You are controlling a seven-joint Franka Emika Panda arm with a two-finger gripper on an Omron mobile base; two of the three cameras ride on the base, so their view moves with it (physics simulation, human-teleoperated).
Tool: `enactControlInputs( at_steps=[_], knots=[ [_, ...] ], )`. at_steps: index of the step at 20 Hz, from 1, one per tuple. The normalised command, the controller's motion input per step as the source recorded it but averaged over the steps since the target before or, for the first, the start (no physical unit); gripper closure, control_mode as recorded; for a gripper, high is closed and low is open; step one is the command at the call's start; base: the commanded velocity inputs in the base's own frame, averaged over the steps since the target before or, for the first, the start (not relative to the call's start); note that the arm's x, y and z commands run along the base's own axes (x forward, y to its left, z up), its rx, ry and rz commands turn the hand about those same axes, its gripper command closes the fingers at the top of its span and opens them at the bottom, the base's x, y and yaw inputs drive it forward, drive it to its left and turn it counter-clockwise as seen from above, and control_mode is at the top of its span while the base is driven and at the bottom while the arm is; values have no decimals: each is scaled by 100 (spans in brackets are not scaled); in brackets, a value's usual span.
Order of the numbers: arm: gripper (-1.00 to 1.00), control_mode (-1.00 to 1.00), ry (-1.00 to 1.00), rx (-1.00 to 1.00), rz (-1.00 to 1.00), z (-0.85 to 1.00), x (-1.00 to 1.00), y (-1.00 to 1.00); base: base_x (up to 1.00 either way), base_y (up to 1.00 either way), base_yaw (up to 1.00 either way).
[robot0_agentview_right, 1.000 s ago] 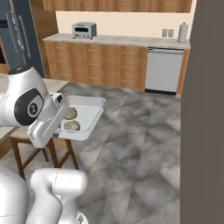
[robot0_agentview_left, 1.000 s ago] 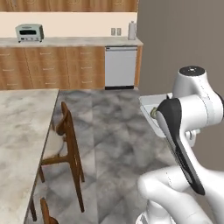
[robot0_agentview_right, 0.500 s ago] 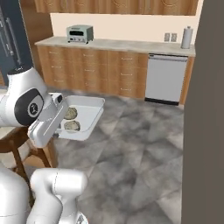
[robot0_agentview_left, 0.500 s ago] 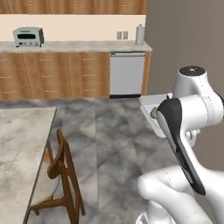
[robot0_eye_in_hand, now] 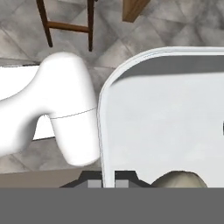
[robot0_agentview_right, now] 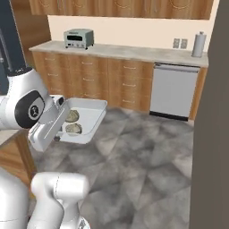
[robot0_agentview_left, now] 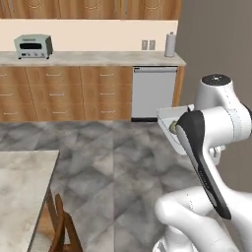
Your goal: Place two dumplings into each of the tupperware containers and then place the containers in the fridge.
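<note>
My gripper (robot0_eye_in_hand: 108, 183) is shut on the rim of a pale tupperware container (robot0_agentview_right: 89, 117) and holds it level above the floor. Two tan dumplings (robot0_agentview_right: 72, 115) (robot0_agentview_right: 74, 129) lie in its near half. In the hand view the container's rim (robot0_eye_in_hand: 101, 131) runs up from between my fingertips (robot0_eye_in_hand: 93, 183), and one dumpling (robot0_eye_in_hand: 178, 180) peeks in at the bottom. In the left base view my arm covers most of the container (robot0_agentview_left: 170, 117). A tall dark slate-blue front with a grey bar (robot0_agentview_right: 10, 40) at the far left looks like the fridge.
A wooden counter (robot0_agentview_right: 112, 50) with a toaster oven (robot0_agentview_right: 78, 38), a dishwasher (robot0_agentview_right: 173, 91) and a paper towel roll (robot0_agentview_right: 198, 44) runs along the far wall. A tall grey panel (robot0_agentview_right: 211, 134) stands close on the right. The island corner (robot0_agentview_left: 22, 182) and a chair (robot0_agentview_left: 61, 226) are on the left.
The whole picture has shifted: the base has driven, and the far counter and dishwasher now look nearer. The container with its dumplings stays in my grip, in the same place relative to the arm.
</note>
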Motion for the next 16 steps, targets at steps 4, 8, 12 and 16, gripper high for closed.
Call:
enactControlInputs(
  at_steps=[4, 8, 12, 16],
  knots=[
    [100, 100, 0, 0, 0, 0, 0, 0, 100, -1, 27],
    [100, 100, 0, 0, 0, 0, 0, 0, 100, -37, 51],
    [100, 100, 0, 0, 0, 0, 0, 0, 100, -42, 63],
    [100, 100, 0, 0, 0, 0, 0, 0, 100, -56, 58]
  ],
)
